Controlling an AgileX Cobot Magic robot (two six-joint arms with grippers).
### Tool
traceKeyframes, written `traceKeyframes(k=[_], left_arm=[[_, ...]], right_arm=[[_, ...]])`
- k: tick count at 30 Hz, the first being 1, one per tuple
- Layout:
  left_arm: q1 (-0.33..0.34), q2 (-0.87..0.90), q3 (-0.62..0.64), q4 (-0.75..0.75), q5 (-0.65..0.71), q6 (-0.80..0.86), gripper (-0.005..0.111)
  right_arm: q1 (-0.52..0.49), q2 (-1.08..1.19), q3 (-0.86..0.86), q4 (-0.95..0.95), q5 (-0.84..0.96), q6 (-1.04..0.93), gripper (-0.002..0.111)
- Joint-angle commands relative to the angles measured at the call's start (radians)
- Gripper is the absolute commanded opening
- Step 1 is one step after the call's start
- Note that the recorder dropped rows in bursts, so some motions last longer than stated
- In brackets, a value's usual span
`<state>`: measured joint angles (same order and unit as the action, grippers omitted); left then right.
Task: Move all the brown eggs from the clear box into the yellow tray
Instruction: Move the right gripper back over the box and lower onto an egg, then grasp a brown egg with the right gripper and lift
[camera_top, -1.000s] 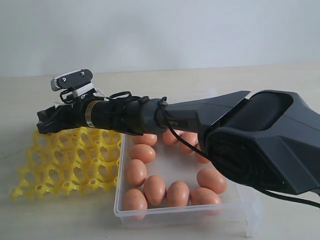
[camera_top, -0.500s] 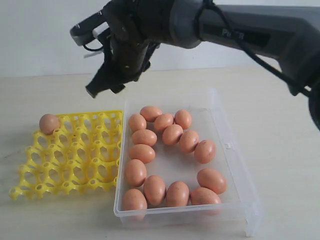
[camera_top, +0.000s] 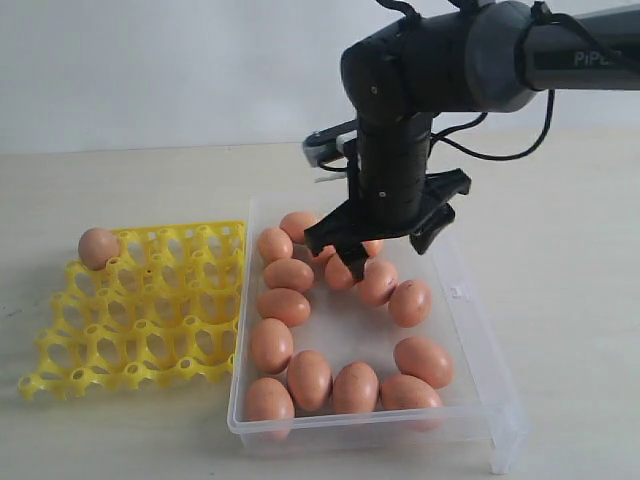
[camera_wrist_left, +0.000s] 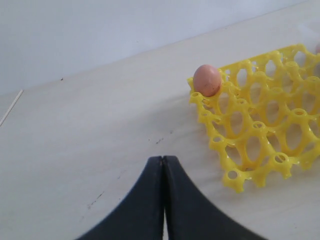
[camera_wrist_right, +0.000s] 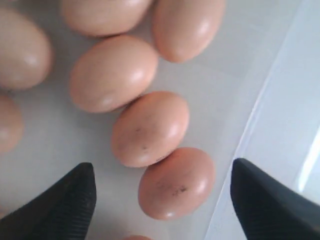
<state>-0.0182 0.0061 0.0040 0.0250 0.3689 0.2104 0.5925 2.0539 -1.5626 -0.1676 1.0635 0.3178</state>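
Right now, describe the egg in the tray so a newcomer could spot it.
Find the yellow tray left of the clear box. The egg sits in its back left corner cup. It alone is in the tray; the other eggs lie in the box.

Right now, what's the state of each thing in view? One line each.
clear box: uncovered, holds loose brown eggs.
yellow tray: one brown egg in a corner cup, other visible cups empty.
right pincer: open, empty, above the eggs in the box.
left pincer: shut, empty, over the table beside the tray.
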Motion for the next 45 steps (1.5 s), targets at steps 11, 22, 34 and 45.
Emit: traceKeyframes(k=[11,22,34,45], left_arm=[[-0.002,-0.006,-0.004,0.0,-0.008,-0.005,0.0],[-0.002,-0.006,-0.004,0.0,-0.008,-0.005,0.0],[-0.002,-0.006,-0.004,0.0,-0.008,-0.005,0.0],[-0.002,-0.006,-0.004,0.0,-0.008,-0.005,0.0]], right_arm=[[-0.072,-0.006,0.058,0.063,-0.275,0.346,0.067],[-0.065,0.106,0.058,0.117,-0.225,0.311,0.065],[-0.063,0.11,0.058,0.11,-0.192,0.229,0.061],[-0.045,0.085,0.058,0.177,-0.326,0.224,0.064]])
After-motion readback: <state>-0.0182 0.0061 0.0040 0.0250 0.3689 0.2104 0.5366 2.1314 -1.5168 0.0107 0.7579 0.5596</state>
